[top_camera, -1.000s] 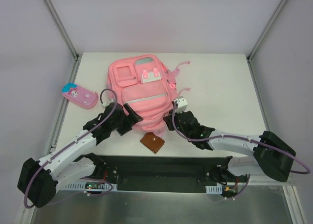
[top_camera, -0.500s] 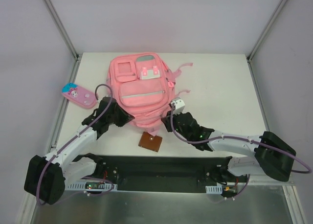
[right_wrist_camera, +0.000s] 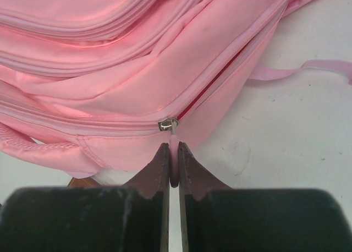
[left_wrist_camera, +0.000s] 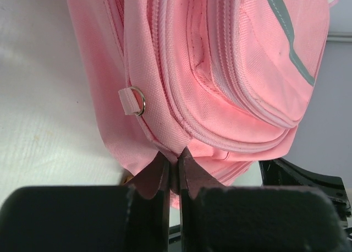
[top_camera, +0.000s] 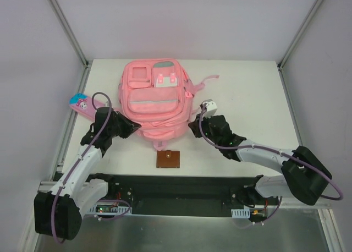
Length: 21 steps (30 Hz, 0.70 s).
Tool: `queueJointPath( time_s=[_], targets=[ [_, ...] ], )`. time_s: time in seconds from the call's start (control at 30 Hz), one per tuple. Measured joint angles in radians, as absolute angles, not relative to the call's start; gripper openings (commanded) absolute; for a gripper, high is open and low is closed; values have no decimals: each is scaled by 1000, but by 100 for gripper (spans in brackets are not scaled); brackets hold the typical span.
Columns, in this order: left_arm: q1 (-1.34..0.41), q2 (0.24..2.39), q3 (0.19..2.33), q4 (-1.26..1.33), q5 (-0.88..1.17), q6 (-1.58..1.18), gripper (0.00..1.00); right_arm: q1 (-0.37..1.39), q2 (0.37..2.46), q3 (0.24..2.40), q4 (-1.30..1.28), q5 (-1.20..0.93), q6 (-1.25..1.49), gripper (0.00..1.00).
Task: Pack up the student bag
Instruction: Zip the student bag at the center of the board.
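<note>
The pink student bag (top_camera: 153,100) lies flat at the table's middle back, front pockets up. My left gripper (top_camera: 136,129) is at its near left corner, shut on a fold of bag fabric (left_wrist_camera: 172,163) along the bottom seam. My right gripper (top_camera: 194,127) is at the near right corner, shut on the pink zipper pull (right_wrist_camera: 174,153), just below the metal slider (right_wrist_camera: 168,124). Past the slider the zipper gapes slightly and shows a red line. The bag (left_wrist_camera: 220,70) (right_wrist_camera: 110,70) partly fills both wrist views.
A brown leather wallet (top_camera: 168,159) lies just in front of the bag, near the table's front edge. A small pink cartoon pencil case (top_camera: 81,104) lies by the left wall, behind my left arm. Loose pink straps (top_camera: 206,78) trail off the bag's right side.
My left gripper has shut on the bag's near left corner. Both arms have moved away from their bases, and the bag has slid toward the back and straightened. The wallet now lies uncovered.
</note>
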<state>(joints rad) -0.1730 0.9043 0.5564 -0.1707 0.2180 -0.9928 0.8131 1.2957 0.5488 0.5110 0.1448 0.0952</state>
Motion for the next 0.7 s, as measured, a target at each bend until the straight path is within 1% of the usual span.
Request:
queueJointPath(
  time_s=[0.23, 0.47, 0.7],
  targets=[
    [-49, 860, 557, -212, 280, -937, 0, 763, 1346, 569, 519, 83, 96, 0],
    [-37, 858, 598, -265, 292, -881, 0, 683, 1433, 619, 530, 39, 97, 0],
    [-37, 857, 603, -282, 292, -863, 0, 583, 1600, 734, 545, -21, 96, 0]
  ],
)
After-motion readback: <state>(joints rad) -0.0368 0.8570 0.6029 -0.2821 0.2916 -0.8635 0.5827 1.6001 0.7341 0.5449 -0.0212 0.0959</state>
